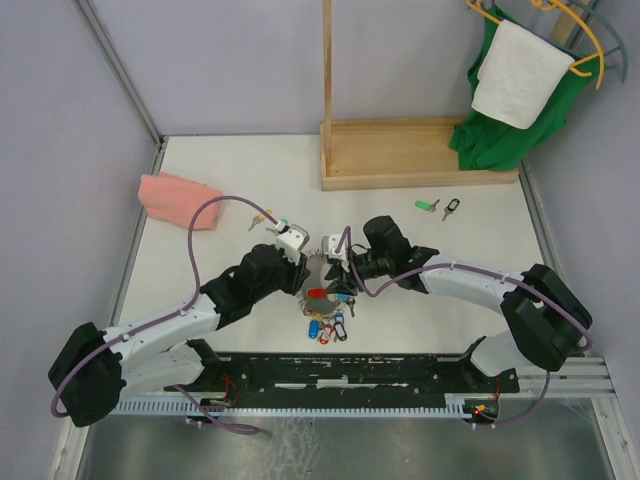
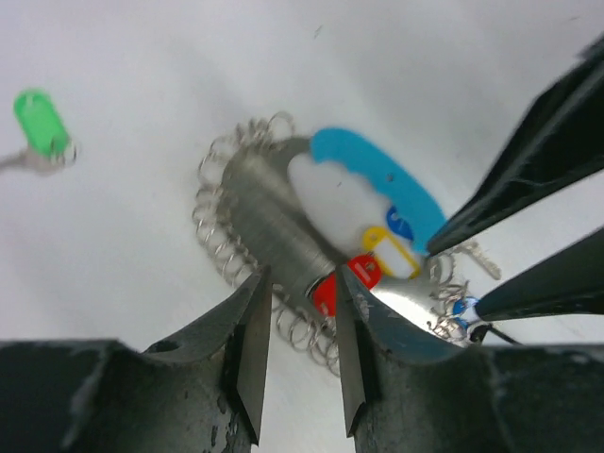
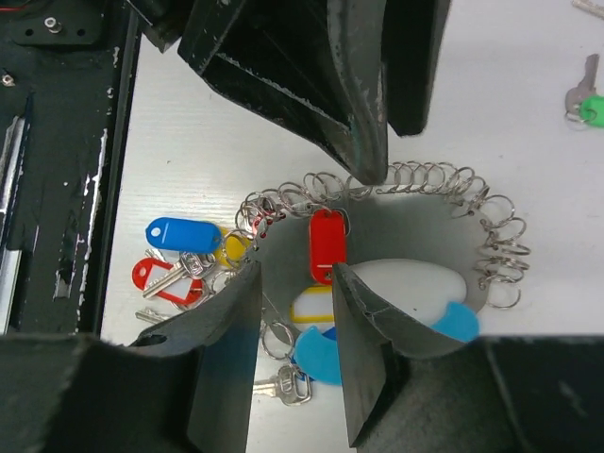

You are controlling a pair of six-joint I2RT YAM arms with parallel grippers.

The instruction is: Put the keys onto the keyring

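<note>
**Silver ring (image 1: 322, 282) lies between the two grippers**

Flat on the white table (image 1: 230, 165) is where the ring lies, near the front and in the middle. Lots of small wire loops run round its edge. Bright tags hang on it: a red tag (image 3: 327, 243), and blue, yellow and white ones. More tags and small keys lie in a bunch at its near side.

The left gripper (image 2: 302, 349) points down at the ring. Its fingers (image 2: 247, 349) are apart, well above the ring, with nothing between them.

The right gripper (image 3: 294, 321) reaches in from the other side. Its fingers (image 3: 363, 340) are apart too, and nothing is pinched in them. The red tag lies on the ring's grey band below them.

A green key (image 1: 427, 205) and a black key (image 1: 452, 208) lie side by side on the table. They are well apart from the ring, off to the right, near a wooden stand (image 1: 400, 160). They are not on the ring.

A pink cloth (image 1: 178, 198) lies on the left of the table.
</note>
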